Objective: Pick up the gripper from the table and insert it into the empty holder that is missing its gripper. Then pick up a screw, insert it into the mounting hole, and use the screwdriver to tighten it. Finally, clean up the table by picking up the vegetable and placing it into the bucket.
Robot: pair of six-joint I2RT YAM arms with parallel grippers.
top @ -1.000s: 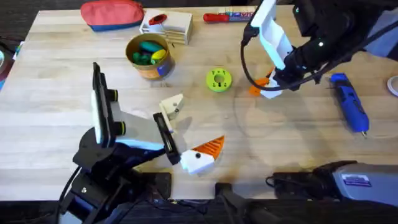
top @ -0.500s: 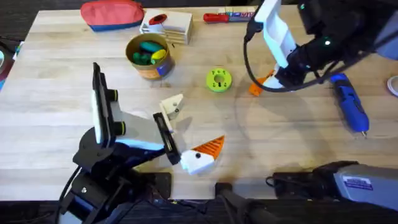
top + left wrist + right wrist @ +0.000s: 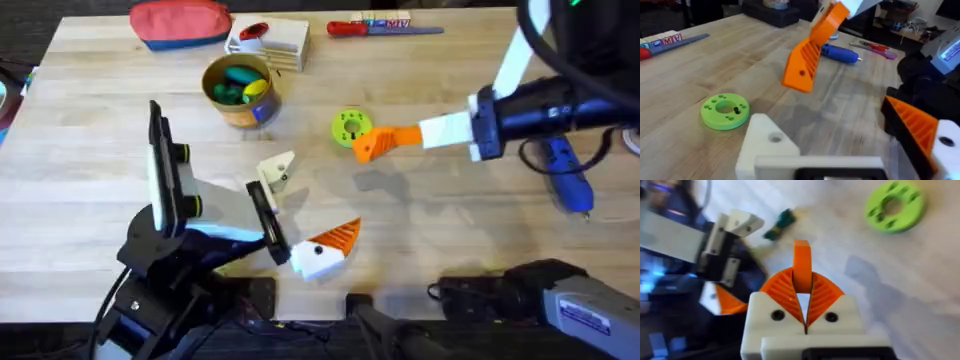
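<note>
**Overhead view: orange wedge held up beside the green disc**

Overhead, the right gripper [image 3: 400,136] reaches in from the right side of the table [image 3: 450,250]. Its two orange pads are pressed together on the gripper [image 3: 365,150], the small orange wedge. The wedge hangs above the wood just beside the green disc [image 3: 351,127], and a shadow lies on the table under it. In the right wrist view the wedge [image 3: 801,265] stands upright between the ribbed pads, pinched from both sides.

The left gripper [image 3: 305,205] rests low near the middle of the table with its fingers spread wide. One finger is the holder [image 3: 278,168], a bare white base with a small dark hole. The other finger [image 3: 330,245] carries an orange ribbed pad. In the left wrist view the holder [image 3: 767,145] is close in front, the green disc [image 3: 725,111] lies just past it, and the held wedge [image 3: 807,60] hangs tilted in the air beyond.

The vegetable [image 3: 779,224] lies on the table near the holder in the right wrist view. The bucket [image 3: 240,90] stands at the back left with coloured toys inside. The screwdriver [image 3: 565,175] with the blue handle lies at the right, under the right arm. A red-handled file [image 3: 375,28] and a red pouch [image 3: 180,22] lie along the far edge.
</note>
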